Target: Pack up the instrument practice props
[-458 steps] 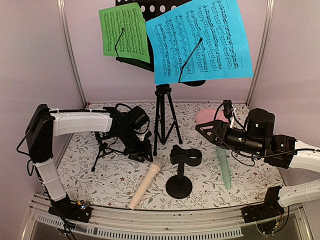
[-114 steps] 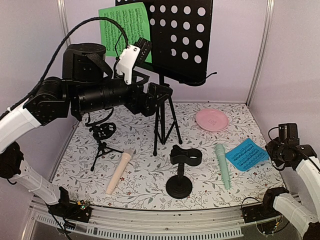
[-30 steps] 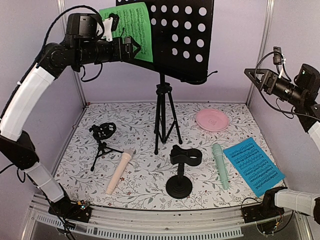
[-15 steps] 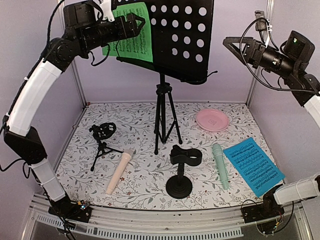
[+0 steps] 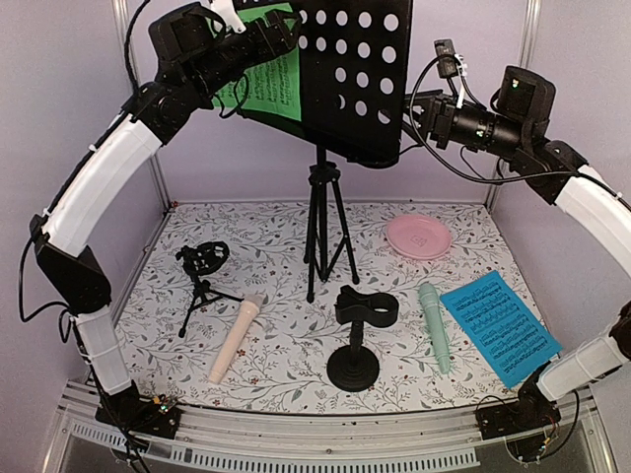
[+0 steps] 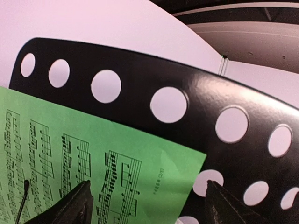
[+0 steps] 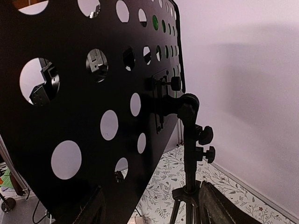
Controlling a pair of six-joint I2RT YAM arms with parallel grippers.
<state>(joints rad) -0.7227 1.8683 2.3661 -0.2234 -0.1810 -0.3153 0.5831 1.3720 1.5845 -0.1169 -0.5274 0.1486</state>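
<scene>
Floral tabletop (image 5: 158, 315) far below, my left claw (image 6: 147, 205) gapes wide at the green page (image 6: 93, 163), right claw (image 7: 154, 205) wide by the stand (image 7: 70, 107); a careless tug could topple it.

In the top view we lose the top of the black perforated music stand (image 5: 355, 79) past the upper edge. The left gripper (image 5: 279, 28) covers part of the green sheet-music page (image 5: 271, 94), whose notes are too small to read.
</scene>
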